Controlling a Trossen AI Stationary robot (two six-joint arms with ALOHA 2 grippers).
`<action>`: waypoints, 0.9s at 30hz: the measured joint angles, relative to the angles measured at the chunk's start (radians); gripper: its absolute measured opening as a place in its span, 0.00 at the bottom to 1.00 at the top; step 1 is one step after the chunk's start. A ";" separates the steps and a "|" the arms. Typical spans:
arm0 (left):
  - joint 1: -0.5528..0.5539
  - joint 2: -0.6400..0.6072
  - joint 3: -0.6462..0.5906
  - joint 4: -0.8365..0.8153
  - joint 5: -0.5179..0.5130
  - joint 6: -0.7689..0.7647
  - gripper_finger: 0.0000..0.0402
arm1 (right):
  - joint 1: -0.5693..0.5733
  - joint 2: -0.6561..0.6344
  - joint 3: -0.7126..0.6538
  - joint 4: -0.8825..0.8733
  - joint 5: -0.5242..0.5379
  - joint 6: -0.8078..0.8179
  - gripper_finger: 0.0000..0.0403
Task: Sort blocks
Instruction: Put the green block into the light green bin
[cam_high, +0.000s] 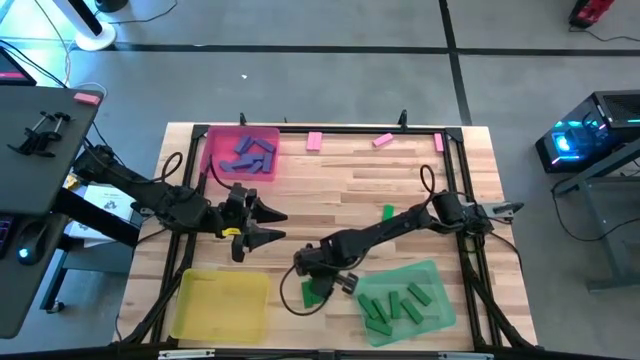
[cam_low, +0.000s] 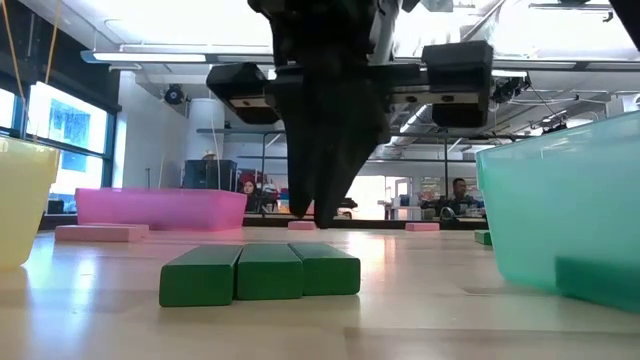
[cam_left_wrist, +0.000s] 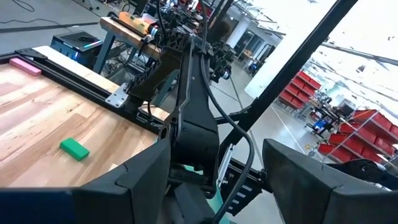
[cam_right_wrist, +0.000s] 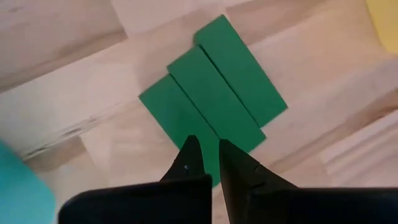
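Three green blocks (cam_low: 260, 272) lie side by side on the table, long sides touching; they show again as green blocks (cam_right_wrist: 214, 93) in the right wrist view. My right gripper (cam_low: 320, 215) is shut and points steeply down over them. Its tips stand a little above the blocks' tops and touch nothing. In the high view my right gripper (cam_high: 318, 283) is left of the green tray (cam_high: 440, 318). My left gripper (cam_high: 268, 225) waits open and level at the table's left middle, holding nothing.
The green tray holds several green blocks (cam_high: 395, 303). A pink tray (cam_high: 215, 160) at the far left holds purple-blue blocks (cam_high: 250, 155). A yellow tray (cam_high: 220, 305) sits near left. Pink blocks (cam_high: 314, 141) lie along the far edge. One green block (cam_high: 388, 212) lies mid-table.
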 joint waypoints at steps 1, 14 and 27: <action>0.000 0.000 0.000 -0.002 0.000 0.000 0.60 | 0.000 0.000 -0.002 0.002 -0.003 0.000 0.00; 0.000 0.000 0.000 -0.017 0.003 -0.010 0.60 | 0.000 0.050 0.000 0.020 -0.038 0.031 0.00; 0.000 0.000 0.000 -0.018 0.007 -0.009 0.60 | -0.132 0.055 0.003 -0.089 0.004 0.616 0.00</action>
